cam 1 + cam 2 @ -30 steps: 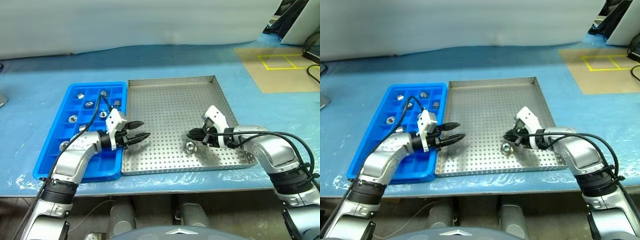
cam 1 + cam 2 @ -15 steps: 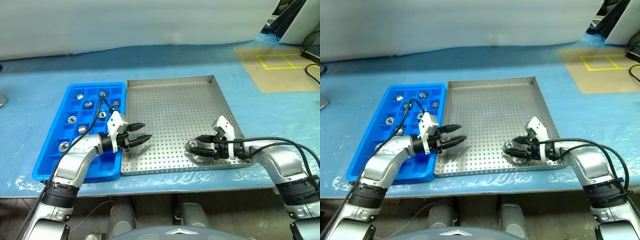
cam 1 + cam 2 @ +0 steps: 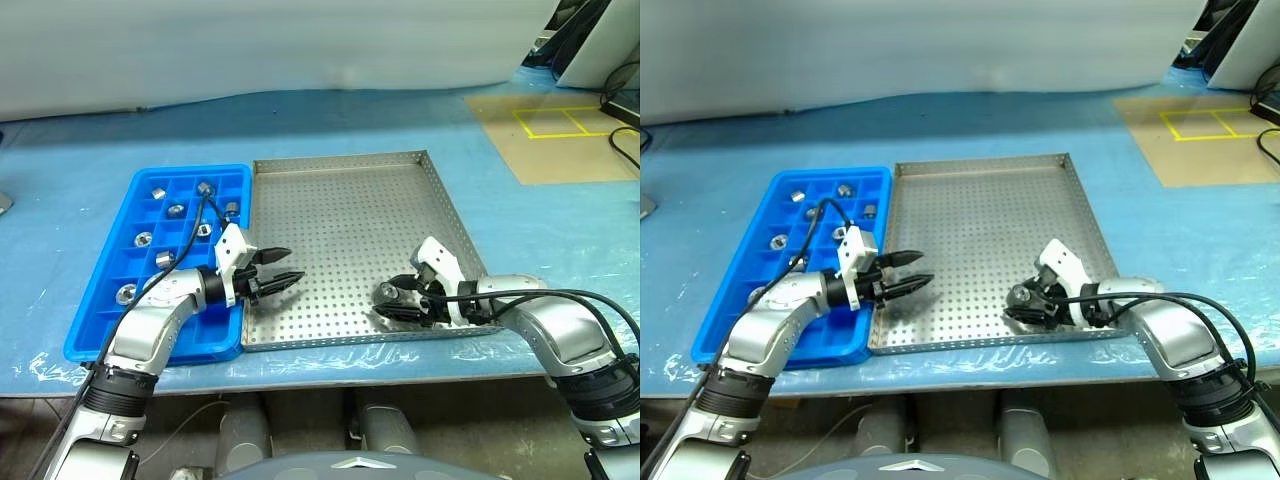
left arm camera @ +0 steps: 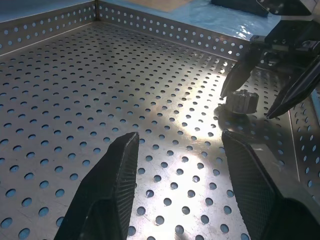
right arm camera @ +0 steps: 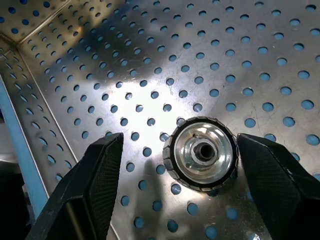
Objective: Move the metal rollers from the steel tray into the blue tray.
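One metal roller (image 5: 200,152), a shiny ribbed ring with a dark centre hole, lies flat on the steel tray (image 3: 350,210) near its front rim. My right gripper (image 3: 388,301) is open, with one finger on each side of the roller and a gap on one side only. The left wrist view shows this same roller (image 4: 241,101) between those two fingers. My left gripper (image 3: 291,265) hovers open and empty over the steel tray's left edge. The blue tray (image 3: 222,325) lies against the steel tray's left side. Several rollers (image 3: 176,209) sit in its compartments.
Both trays rest on a table covered in blue film (image 3: 80,130). A brown board with yellow tape lines (image 3: 555,130) lies at the back right. The steel tray has low perforated rims (image 4: 165,27).
The right gripper has opened wider and drawn back towards the front rim, so its fingers now straddle the roller. The left arm has not moved.
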